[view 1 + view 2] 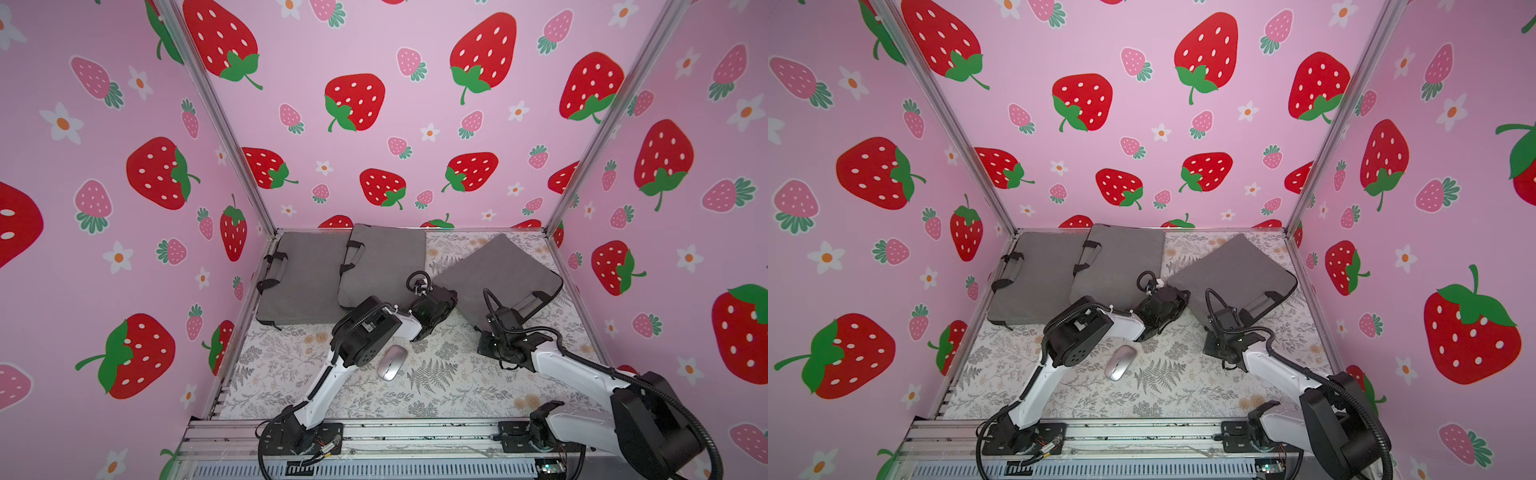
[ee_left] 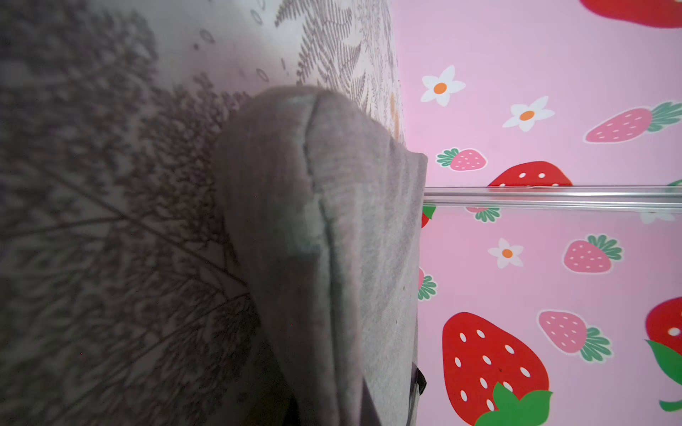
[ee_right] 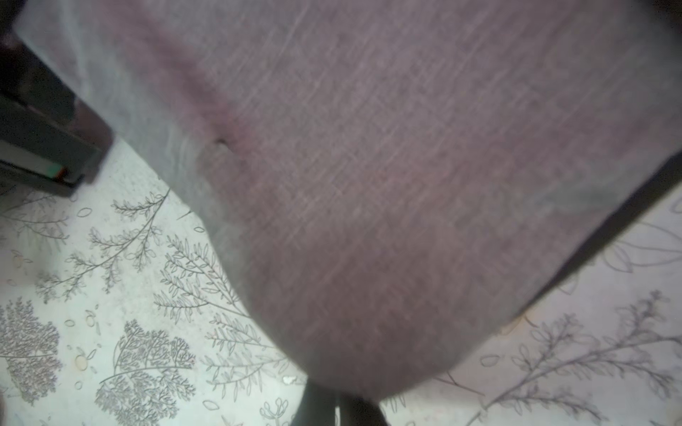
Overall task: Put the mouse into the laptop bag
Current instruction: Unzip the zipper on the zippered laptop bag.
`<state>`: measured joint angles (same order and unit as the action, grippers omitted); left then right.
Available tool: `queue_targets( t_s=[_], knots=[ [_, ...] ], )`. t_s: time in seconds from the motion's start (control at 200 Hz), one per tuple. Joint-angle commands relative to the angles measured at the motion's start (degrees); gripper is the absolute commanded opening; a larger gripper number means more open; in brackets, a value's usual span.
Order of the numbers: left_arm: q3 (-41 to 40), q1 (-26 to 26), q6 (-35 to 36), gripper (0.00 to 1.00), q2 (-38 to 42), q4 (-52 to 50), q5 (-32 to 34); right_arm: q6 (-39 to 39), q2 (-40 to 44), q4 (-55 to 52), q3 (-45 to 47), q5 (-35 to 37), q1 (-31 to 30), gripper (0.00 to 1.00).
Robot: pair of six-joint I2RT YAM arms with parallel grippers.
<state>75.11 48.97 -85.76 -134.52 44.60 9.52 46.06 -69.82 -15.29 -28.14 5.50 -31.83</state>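
Observation:
A silver mouse (image 1: 392, 362) (image 1: 1121, 362) lies on the floral cloth between the two arms, with nothing touching it. The grey laptop bag (image 1: 498, 266) (image 1: 1233, 270) at the back right is tilted, its near edge raised off the cloth. My left gripper (image 1: 446, 297) (image 1: 1177, 297) is shut on that bag's near left corner. In the left wrist view the bag's seam edge (image 2: 332, 221) runs down into the jaws. My right gripper (image 1: 492, 313) (image 1: 1219, 311) is shut on the bag's near edge. Grey fabric (image 3: 369, 184) fills the right wrist view, pinched between the dark fingers (image 3: 321, 405).
Two more grey bags with black handles lie flat at the back left (image 1: 299, 278) and back middle (image 1: 382, 262), overlapping. Pink strawberry walls close in three sides. A metal rail (image 1: 374, 432) runs along the front edge.

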Motion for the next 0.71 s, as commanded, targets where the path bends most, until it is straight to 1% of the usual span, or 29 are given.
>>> queue_targets(
  t_s=[0.0,0.01,0.02,0.035,0.065,0.07,0.09,0.105,0.13,0.21,0.28,0.365,0.415,0.475,0.51,0.58,0.605,0.66,0.7],
  knots=[
    [-5.9,3.1,-0.3,0.00,2.0,-2.1,0.7,3.2,-0.5,-2.0,-1.3,2.3,1.4,0.00],
    [-6.0,3.3,-0.3,0.03,2.4,-2.7,0.7,3.5,-0.4,-2.2,-1.3,2.6,1.7,0.00],
    [-6.2,3.5,-0.2,0.10,2.7,-3.3,0.7,3.8,-0.4,-2.5,-1.2,2.8,2.0,0.00],
    [-6.5,3.7,-0.3,0.16,3.1,-4.4,0.7,4.2,-0.4,-2.9,-1.0,3.0,2.7,0.00],
    [-6.8,4.1,-0.5,0.37,4.1,-6.3,0.4,5.0,-0.4,-3.7,-0.7,3.5,4.2,0.00],
    [-6.9,4.3,-0.4,0.38,4.2,-6.6,0.4,5.2,-0.4,-3.9,-0.7,3.5,4.5,0.00],
    [-7.1,4.7,-0.4,0.51,4.7,-7.3,0.4,5.8,-0.3,-4.6,-0.4,3.8,5.7,0.00],
    [-7.4,4.9,-0.2,0.57,5.0,-7.5,0.4,6.1,-0.2,-5.0,-0.2,3.8,6.6,0.00],
    [-7.7,5.4,0.1,0.64,5.3,-7.3,0.3,6.3,0.0,-5.5,0.2,3.7,8.3,0.00],
    [-8.6,5.9,0.9,0.71,5.9,-6.2,-0.6,6.6,1.7,-7.1,1.4,2.7,13.2,0.00],
    [-9.2,5.5,0.8,0.71,6.3,-6.7,-0.7,6.1,4.1,-9.1,2.0,2.8,16.0,0.00],
    [-9.6,4.8,1.1,0.74,6.7,-8.6,0.8,6.5,8.0,-12.2,2.7,3.8,18.4,0.00],
    [-8.0,4.3,1.5,0.73,6.2,-11.7,0.5,6.3,10.2,-12.8,3.2,3.4,19.3,0.00],
    [-5.0,3.5,2.8,0.63,4.7,-14.6,-0.7,6.2,12.3,-13.2,3.6,2.6,19.4,0.00],
    [-3.1,3.1,3.3,0.52,3.6,-16.1,-1.6,6.0,12.9,-13.1,3.8,1.8,19.4,0.00],
    [0.0,2.6,3.1,0.23,1.6,-18.6,-2.8,5.6,13.2,-12.9,4.0,0.3,19.4,0.00],
    [0.8,2.5,2.9,0.16,1.0,-18.9,-3.1,5.5,13.1,-12.7,4.0,-0.1,19.4,0.00],
    [2.6,2.3,3.2,0.11,-0.5,-18.9,-4.2,4.7,12.2,-11.6,4.2,-1.7,19.4,0.00],
    [4.1,2.2,3.4,0.10,-1.3,-19.4,-4.8,4.6,11.3,-11.3,4.2,-2.2,19.5,0.00]
  ],
)
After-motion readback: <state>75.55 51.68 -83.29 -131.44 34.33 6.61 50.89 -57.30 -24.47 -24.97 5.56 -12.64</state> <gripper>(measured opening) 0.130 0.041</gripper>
